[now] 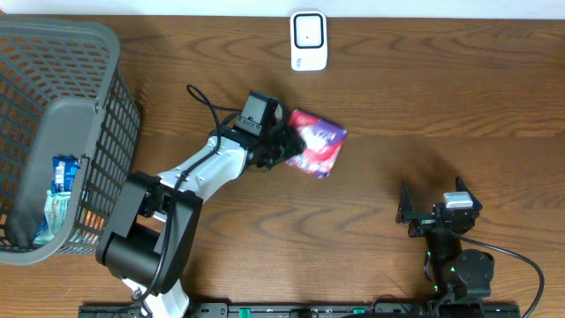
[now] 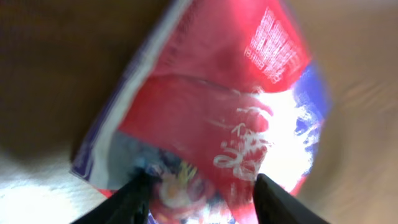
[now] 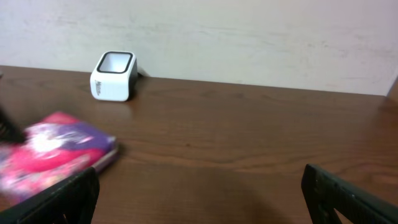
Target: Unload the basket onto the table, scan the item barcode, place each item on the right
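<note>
Lying near the middle of the wooden table (image 1: 459, 97), the snack packet (image 1: 315, 143) is a glossy foil pouch, mostly red and magenta with a purple-blue border and a bright white glare patch across its face. The left wrist view shows a block of small white print near one corner and white lettering lower down (too blurred to read); no barcode can be made out. It sits well below the white barcode scanner (image 1: 309, 40), which stands at the table's far edge with its dark-rimmed window facing up.

The left gripper (image 1: 281, 147) is at the packet's left edge, one dark finger (image 2: 134, 199) on each side of the pouch; whether they actually pinch it I cannot tell. The right gripper (image 1: 437, 208) sits apart at the lower right, its fingers spread wide around nothing.

A grey mesh basket (image 1: 75, 110) at the left holds a few packaged items.
</note>
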You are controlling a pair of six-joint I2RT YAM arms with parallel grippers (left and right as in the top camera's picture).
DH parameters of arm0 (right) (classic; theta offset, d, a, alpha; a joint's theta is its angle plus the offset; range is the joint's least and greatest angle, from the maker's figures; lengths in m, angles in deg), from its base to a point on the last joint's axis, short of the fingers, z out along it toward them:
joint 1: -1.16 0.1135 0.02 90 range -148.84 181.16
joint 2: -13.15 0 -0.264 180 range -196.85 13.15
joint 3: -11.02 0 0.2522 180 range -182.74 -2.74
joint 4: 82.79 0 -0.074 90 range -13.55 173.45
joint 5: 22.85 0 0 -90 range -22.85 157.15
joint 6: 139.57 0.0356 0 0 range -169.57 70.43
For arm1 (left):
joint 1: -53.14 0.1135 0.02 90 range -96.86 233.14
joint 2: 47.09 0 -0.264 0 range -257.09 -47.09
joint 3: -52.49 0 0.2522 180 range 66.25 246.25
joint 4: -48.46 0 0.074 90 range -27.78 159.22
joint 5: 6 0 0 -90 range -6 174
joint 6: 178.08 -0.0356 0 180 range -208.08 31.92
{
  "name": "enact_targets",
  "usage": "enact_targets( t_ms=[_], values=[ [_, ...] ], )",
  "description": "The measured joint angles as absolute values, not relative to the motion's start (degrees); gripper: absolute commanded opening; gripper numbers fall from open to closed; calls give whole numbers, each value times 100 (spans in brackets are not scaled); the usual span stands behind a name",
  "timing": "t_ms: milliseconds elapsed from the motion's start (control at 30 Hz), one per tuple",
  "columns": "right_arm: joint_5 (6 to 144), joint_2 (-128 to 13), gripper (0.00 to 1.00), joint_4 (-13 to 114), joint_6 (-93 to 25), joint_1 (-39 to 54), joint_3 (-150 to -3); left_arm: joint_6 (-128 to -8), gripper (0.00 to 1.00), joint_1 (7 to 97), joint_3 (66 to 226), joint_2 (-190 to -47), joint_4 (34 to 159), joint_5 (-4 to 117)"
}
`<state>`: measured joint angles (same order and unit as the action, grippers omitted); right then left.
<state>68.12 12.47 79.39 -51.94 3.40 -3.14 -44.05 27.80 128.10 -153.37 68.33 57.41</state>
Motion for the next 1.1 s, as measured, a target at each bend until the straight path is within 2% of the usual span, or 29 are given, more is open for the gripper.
enact_targets(
  t_ms=[233,400,600,800,900,1100],
  values=[
    [6812,1247,99,7939,-5194,340,-314,-3137,51,2780,12790,-15341,5451,5756],
    [6812,1247,99,7939,-5194,340,-314,-2966,48,2782,12790,-15339,5274,5732],
    [6812,1247,99,7939,-5194,340,-314,-3919,48,2913,12786,-15092,5733,5614],
    [6814,1249,99,7937,-5194,340,-314,-5526,49,2926,12805,-13925,6892,5605],
    [6812,1247,99,7939,-5194,340,-314,-6446,49,2358,12853,-13459,7633,6025],
    [6812,1247,99,7939,-5194,340,-314,-7091,49,1158,12860,-13892,8007,7192]
  ],
)
